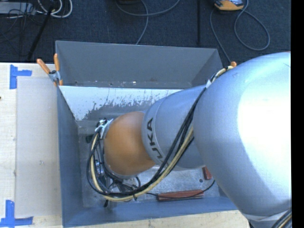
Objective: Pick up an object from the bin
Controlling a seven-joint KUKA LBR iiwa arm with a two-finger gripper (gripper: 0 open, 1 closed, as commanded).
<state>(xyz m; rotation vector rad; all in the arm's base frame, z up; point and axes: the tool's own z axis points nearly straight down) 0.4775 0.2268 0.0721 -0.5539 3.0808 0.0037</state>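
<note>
A dark part of my gripper (118,181) shows low over the front left of the bin floor, just under the arm's wrist. A long, thin reddish-brown stick-like thing (181,194) lies flat along the bin's front wall, to the right of the gripper and apart from it. A small reddish-brown piece (206,173) lies further right, near the right wall. Whatever sits directly beneath the gripper is hidden.
The big grey arm comes in from the right and covers most of the bin floor. An orange dome on its wrist and loops of black and yellow cable hang over the left half. The bin's sloping grey walls stand close on the left and front.
</note>
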